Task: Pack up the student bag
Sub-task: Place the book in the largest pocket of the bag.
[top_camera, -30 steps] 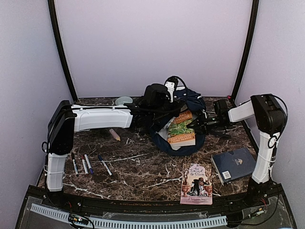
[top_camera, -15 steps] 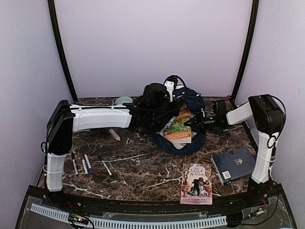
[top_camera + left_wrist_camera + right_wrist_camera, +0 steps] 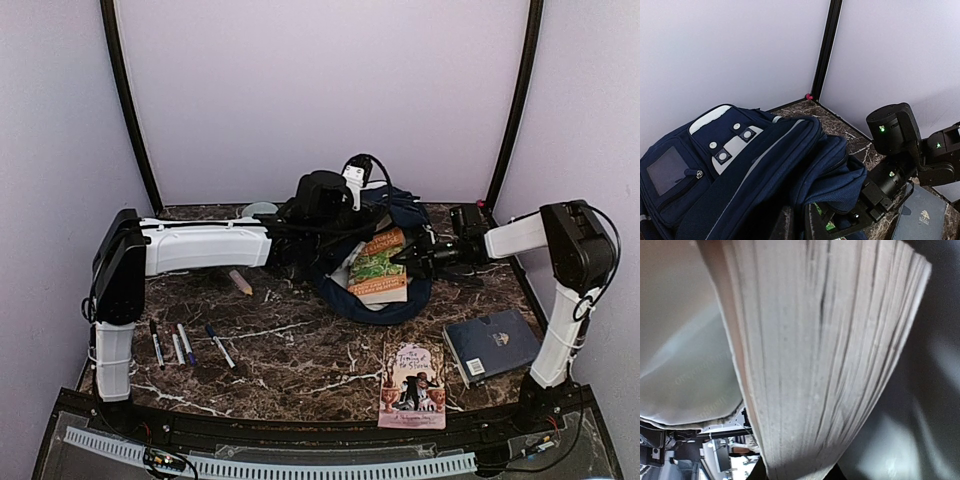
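Left claw [image 3: 796,227] is pinched shut on the bag [image 3: 740,165] rim, holding it up so the mouth gapes; right claw [image 3: 408,258] is clamped on a book [image 3: 378,268] edge, angling it inside

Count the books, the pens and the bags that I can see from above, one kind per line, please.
Books: 3 (green-and-orange book, illustrated paperback, dark blue hardcover)
Pens: 4, near the left arm
Bags: 1, navy backpack
Total: 8
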Available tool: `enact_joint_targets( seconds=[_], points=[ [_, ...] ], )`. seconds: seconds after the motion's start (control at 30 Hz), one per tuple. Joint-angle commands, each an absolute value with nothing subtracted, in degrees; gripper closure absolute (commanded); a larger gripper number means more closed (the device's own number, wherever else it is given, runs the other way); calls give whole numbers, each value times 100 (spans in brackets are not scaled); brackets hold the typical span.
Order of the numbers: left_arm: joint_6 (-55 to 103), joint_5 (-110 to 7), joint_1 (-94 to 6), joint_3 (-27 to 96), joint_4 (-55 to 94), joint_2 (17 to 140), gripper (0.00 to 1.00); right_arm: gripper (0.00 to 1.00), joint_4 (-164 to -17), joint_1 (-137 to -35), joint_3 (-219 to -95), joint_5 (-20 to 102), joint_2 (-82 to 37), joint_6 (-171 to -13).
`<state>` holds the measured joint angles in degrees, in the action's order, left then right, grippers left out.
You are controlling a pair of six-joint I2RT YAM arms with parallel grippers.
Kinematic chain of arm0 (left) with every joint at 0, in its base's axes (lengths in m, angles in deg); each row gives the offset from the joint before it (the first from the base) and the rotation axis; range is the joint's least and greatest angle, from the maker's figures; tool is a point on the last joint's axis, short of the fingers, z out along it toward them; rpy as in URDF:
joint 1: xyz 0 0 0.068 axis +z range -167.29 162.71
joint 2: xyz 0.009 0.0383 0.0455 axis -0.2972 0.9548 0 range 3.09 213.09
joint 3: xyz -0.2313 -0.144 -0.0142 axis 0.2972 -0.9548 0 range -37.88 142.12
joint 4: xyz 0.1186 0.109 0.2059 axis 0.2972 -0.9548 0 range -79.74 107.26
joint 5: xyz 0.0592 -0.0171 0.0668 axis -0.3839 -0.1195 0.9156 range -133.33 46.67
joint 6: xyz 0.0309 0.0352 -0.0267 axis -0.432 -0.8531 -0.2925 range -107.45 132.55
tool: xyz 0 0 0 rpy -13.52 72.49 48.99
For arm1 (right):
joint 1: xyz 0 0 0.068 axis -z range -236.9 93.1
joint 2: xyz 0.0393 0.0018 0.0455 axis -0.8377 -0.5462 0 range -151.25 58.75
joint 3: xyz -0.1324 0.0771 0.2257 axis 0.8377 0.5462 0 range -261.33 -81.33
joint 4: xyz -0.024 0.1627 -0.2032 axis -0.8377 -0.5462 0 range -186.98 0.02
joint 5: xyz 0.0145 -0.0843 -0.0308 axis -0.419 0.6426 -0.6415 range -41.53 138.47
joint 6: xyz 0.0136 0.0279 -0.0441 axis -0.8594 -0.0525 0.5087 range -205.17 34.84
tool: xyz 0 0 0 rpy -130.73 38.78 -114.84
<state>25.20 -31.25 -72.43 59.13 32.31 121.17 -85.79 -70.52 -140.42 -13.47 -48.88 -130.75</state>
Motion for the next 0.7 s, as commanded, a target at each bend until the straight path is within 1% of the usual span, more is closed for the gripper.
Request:
enact_joint_targets(
  seconds=[0.0, 0.1, 0.13, 0.17, 0.27, 0.37, 0.43, 0.5, 0.53, 0.57, 0.6, 0.63, 0.67],
  points=[
    [2487, -3089, -7284, 5990, 3867, 11471, 100, 100, -6595, -7087, -13960, -1547, -5052, -13047],
    [2443, -3068, -7284, 5986, 3814, 11471, 100, 100, -4277, -7087, -13649, -1547, -5277, -13047],
    [2431, -3058, -7284, 5979, 3803, 11464, 100, 100, -3984, -7083, -13645, -1547, -5397, -13047],
    [2432, -3068, -7284, 5970, 3801, 11463, 100, 100, -4051, -7086, -13706, -1547, -5511, -13047],
    [2447, -3092, -7284, 5947, 3817, 11460, 100, 100, -5450, -7091, -14150, -1547, -5851, -13047],
    [2475, -3134, -7284, 5942, 3801, 11454, 100, 100, -7768, -7102, -14876, -1547, -6110, -13047],
    [2488, -3148, -7284, 5935, 3789, 11445, 100, 100, -8474, -7111, -15095, -1547, -6142, -13047],
    [2486, -3138, -7284, 5914, 3788, 11430, 100, 100, -8692, -7115, -15104, -1547, -6094, -13047],
    [2479, -3122, -7284, 5883, 3802, 11420, 100, 60, -8790, -7118, -15103, 361, -6039, -13047],
    [2477, -3097, -7284, 5852, 3826, 11412, 100, 64, -8848, -7122, -15090, -748, -5975, -13047],
    [2471, -3086, -7284, 5819, 3841, 11402, 100, 60, -8956, -7122, -15067, -821, -5887, -11381],
    [2460, -3061, -7284, 5799, 3845, 11395, 100, 56, -9142, -7122, -15051, -706, -5730, -11808],
    [2450, -3055, -7284, 5786, 3842, 11395, 100, 52, -9368, -7120, -15045, -503, -5601, -11678]
  ],
)
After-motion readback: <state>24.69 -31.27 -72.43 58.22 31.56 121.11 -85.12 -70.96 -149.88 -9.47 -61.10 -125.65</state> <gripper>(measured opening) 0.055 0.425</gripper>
